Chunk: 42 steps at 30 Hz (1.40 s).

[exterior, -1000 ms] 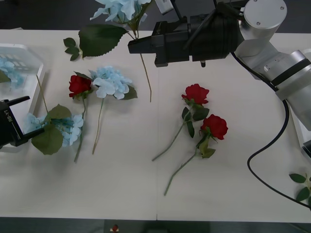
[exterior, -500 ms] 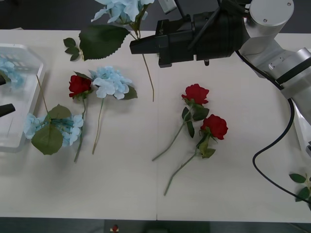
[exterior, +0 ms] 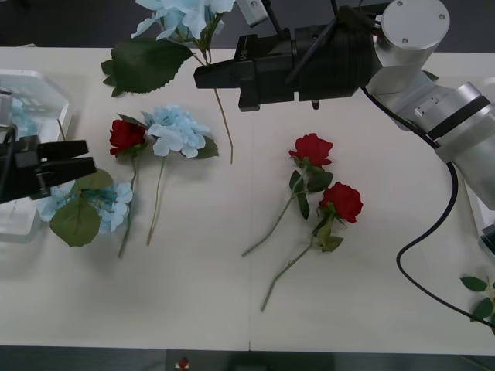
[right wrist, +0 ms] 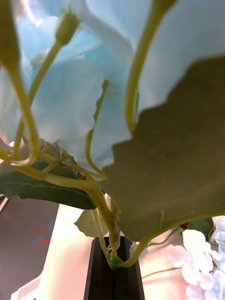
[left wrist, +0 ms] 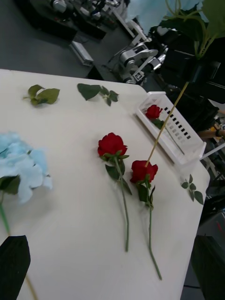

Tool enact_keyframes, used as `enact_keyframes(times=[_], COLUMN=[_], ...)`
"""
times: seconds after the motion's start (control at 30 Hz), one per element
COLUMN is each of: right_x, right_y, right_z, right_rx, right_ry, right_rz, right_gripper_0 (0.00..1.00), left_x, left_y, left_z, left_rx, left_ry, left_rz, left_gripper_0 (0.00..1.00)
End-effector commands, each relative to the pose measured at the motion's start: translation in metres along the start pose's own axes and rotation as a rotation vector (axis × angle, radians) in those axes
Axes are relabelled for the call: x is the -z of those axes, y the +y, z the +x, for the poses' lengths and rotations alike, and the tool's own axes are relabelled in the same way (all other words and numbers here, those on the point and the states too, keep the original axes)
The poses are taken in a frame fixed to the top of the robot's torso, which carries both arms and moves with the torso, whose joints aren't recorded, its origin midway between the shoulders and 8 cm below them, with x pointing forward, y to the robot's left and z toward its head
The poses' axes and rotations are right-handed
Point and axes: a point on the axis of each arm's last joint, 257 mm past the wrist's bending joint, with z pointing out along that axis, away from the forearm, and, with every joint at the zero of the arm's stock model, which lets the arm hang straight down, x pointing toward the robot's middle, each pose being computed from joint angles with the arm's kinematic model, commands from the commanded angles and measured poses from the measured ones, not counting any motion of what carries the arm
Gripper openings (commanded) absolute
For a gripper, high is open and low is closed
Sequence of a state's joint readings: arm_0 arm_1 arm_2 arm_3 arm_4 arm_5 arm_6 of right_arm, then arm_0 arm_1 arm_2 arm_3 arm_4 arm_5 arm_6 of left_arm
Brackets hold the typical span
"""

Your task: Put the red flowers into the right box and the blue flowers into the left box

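Right gripper (exterior: 203, 76): fingers clamped on a blue flower (exterior: 179, 13) stem, held up over the counter (exterior: 371, 309).
Left gripper (exterior: 77, 157): fingers apart, by the left box (exterior: 39, 85).
Red flowers (exterior: 311, 148): lying on the counter.

**Hidden and cropped elements**

Front view: the held blue flower (exterior: 179, 14) is cut by the upper edge, and the grip of the right pincer (exterior: 203, 76) on its stem is too small to resolve. The left box (exterior: 31, 86) runs off the left edge, partly covered by the left pincer (exterior: 77, 158). Leaf sprigs (exterior: 481, 297) are cropped at the right edge. Right wrist view: petals and a large leaf (right wrist: 178, 154) mask the bench; the stem base meets the dark fingers (right wrist: 101, 276). Left wrist view: one dark finger (left wrist: 13, 267) enters at each lower corner; the right box (left wrist: 174, 130) is partly behind a hanging stem.
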<state>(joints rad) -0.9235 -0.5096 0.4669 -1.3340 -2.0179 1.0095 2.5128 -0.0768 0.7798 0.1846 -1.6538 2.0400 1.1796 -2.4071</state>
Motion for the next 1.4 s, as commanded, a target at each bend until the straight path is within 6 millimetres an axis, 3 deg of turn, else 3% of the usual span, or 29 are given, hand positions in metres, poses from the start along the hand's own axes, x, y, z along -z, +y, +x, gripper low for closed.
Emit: enact_keyframes(times=[0.03, 0.4, 0.67, 0.87, 0.9, 0.93, 0.97, 1.0, 1.03, 1.1, 1.4], right_x=[-0.011, -0.015, -0.018, -0.021, -0.022, -0.023, -0.023, -0.023, -0.023, -0.023, -0.023], right_y=[0.017, 0.023, 0.026, 0.030, 0.031, 0.031, 0.031, 0.031, 0.031, 0.030, 0.029], right_z=[-0.037, -0.042, -0.042, -0.039, -0.039, -0.038, -0.038, -0.037, -0.037, -0.037, -0.037], right_rx=[0.086, 0.073, 0.068, 0.055, 0.051, 0.049, 0.049, 0.049, 0.049, 0.048, 0.051], right_ry=[-0.051, -0.075, -0.079, -0.078, -0.078, -0.078, -0.078, -0.075, -0.076, -0.077, -0.078], right_rz=[-0.035, -0.051, -0.060, -0.075, -0.078, -0.079, -0.079, -0.078, -0.077, -0.074, -0.071], right_gripper_0=[0.00, 0.00, 0.00, 0.00, 0.00, 0.00, 0.00, 0.00, 0.00, 0.00, 0.00], left_x=[-0.048, -0.140, -0.174, -0.188, -0.190, -0.191, -0.191, -0.192, -0.192, -0.192, -0.191], left_y=[-0.027, -0.054, -0.071, -0.080, -0.081, -0.082, -0.083, -0.084, -0.084, -0.084, -0.083], left_z=[-0.020, -0.003, -0.014, -0.024, -0.025, -0.025, -0.025, -0.026, -0.026, -0.025, -0.025], left_rx=[-0.186, -0.279, -0.299, -0.322, -0.322, -0.321, -0.320, -0.318, -0.319, -0.319, -0.315], left_ry=[-0.070, -0.110, -0.150, -0.171, -0.176, -0.180, -0.181, -0.184, -0.183, -0.185, -0.184], left_rz=[0.064, 0.089, 0.098, 0.105, 0.107, 0.108, 0.109, 0.111, 0.110, 0.111, 0.110], left_gripper_0=[1.00, 1.00, 1.00, 1.00, 0.97, 0.75, 0.63, 0.38, 0.29, 0.01, 0.00])
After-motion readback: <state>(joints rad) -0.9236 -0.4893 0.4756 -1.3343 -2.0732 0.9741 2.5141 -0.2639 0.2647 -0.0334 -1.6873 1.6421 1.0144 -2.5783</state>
